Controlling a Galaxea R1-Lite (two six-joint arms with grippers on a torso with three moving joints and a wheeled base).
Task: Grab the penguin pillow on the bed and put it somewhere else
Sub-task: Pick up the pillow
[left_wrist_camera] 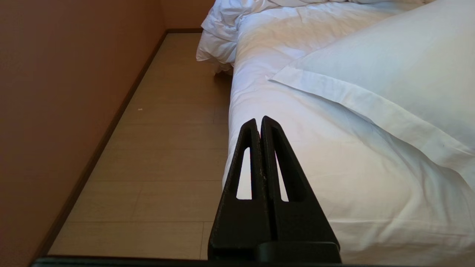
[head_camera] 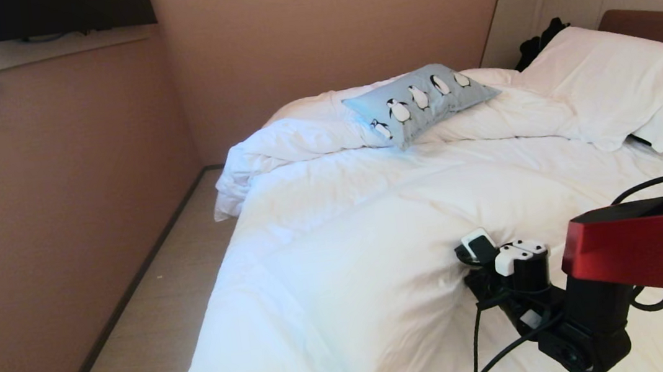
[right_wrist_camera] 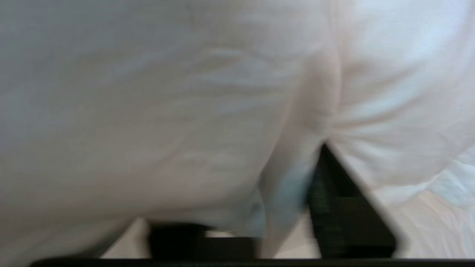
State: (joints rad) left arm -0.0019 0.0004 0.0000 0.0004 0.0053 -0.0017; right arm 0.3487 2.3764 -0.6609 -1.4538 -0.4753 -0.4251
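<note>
Right gripper [head_camera: 488,243], nearest cam, is pressing into a white pillow on the near part of the bed, jaws partly closed w/ a white fold between them, prob. a mis-grab. Penguin pillow is lying well apart, toward the headboard end. Left gripper [left_wrist_camera: 259,122] is sitting closed, empty.

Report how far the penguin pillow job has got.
Nothing done yet: the penguin pillow lies untouched on the far side of the bed, near the headboard. In hand: the right gripper presses into a white pillow well short of it; the left gripper sits shut beside the bed. Left: reach, grasp, lift and move it.
</note>
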